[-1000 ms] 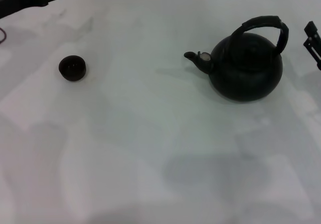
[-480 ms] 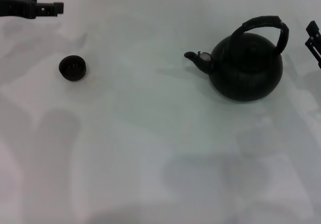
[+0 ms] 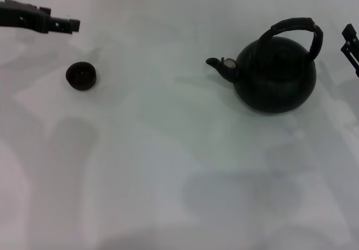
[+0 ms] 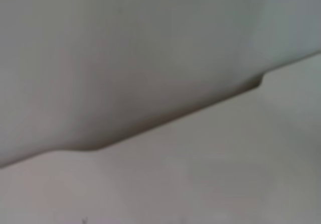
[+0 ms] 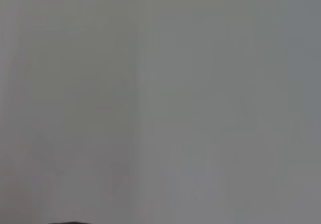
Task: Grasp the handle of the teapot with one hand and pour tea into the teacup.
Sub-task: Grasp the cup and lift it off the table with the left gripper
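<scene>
Matte-black round teapot (image 3: 275,76) — arched textured handle (image 3: 295,28)

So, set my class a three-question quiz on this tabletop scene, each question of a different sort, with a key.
1. True or false: the teapot spout points toward the teacup.
2. Which gripper is nearer the handle? A) left gripper B) right gripper
3. Fill in: the teapot stands ____ on the table, not tilted.

Key:
1. True; the spout faces the robot's left, where the teacup sits.
2. B; it sits just beyond the handle at the right edge of the head view.
3. upright
</scene>
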